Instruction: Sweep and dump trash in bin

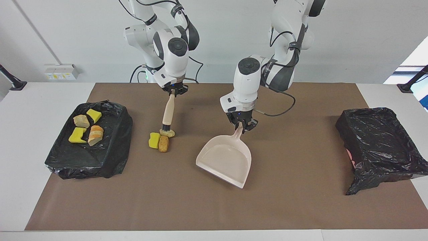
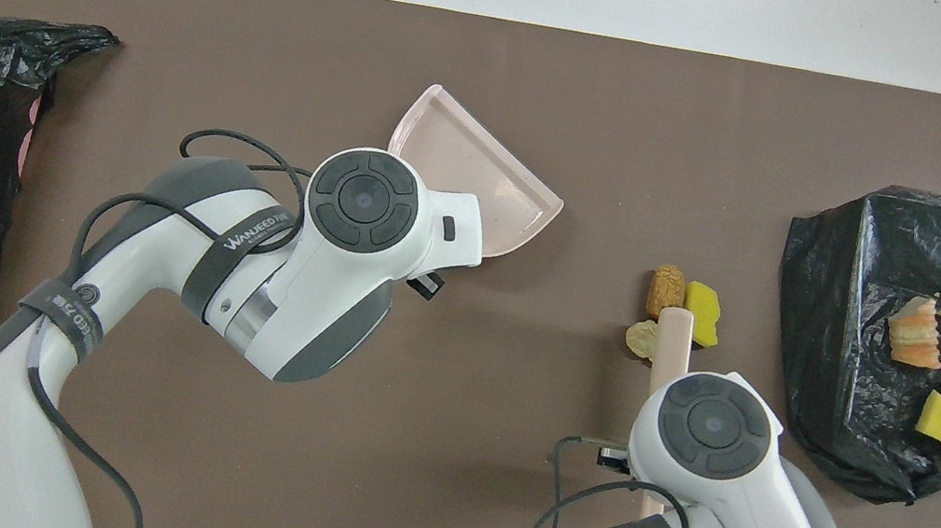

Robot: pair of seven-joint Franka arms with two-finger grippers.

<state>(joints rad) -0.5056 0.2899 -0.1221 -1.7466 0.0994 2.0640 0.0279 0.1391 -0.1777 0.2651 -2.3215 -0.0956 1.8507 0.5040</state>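
My right gripper (image 1: 173,92) is shut on the top of the beige brush (image 1: 168,112), which slants well over with its bristles on the mat. Three trash pieces lie at the bristles: a yellow foam piece (image 1: 154,140), a tan-brown lump (image 1: 163,143) and a pale lump (image 1: 169,133). In the overhead view they sit around the brush handle (image 2: 672,343). My left gripper (image 1: 241,126) is shut on the handle of the beige dustpan (image 1: 225,159), whose wide mouth is down at the mat, toward the left arm's end from the trash.
A black bag-lined bin (image 1: 110,160) at the right arm's end holds several trash pieces, yellow, tan and orange (image 1: 96,134). A second black bag-lined bin (image 1: 378,140) stands at the left arm's end. The brown mat (image 1: 207,207) covers the table's middle.
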